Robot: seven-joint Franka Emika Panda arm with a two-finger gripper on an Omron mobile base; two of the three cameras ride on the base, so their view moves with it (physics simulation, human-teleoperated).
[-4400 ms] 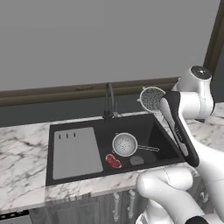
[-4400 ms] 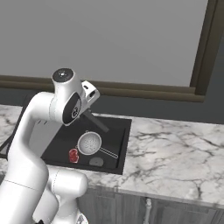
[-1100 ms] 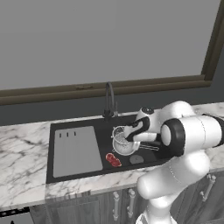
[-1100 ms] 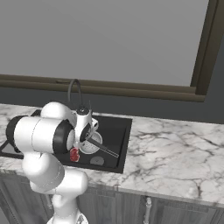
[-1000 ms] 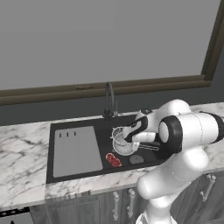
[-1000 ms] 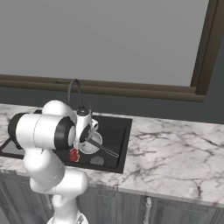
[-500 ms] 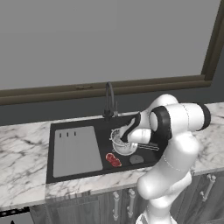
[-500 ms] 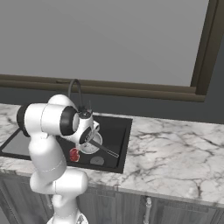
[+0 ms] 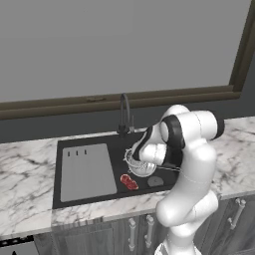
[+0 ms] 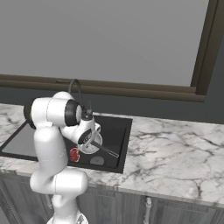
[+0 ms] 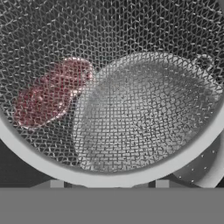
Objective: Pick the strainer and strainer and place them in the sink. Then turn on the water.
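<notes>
Two-finger gripper [image 9: 141,158] clamped on the rim of a round silver mesh strainer [image 9: 140,164], low over the other strainer [image 11: 144,113] in the black recessed sink [image 9: 89,199]; risk: release here could nest or tip them onto the red item [image 9: 129,182].

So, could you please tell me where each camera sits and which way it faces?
Left base view: behind the arm on its left, looking down at the sink; the arm rises lower right.
Right base view: behind on its right, same sink; the arm rises lower left.
Hand view: on the hand, looking through strainer mesh at a red thing.
Both base views share sink, faucet and strainer.
</notes>
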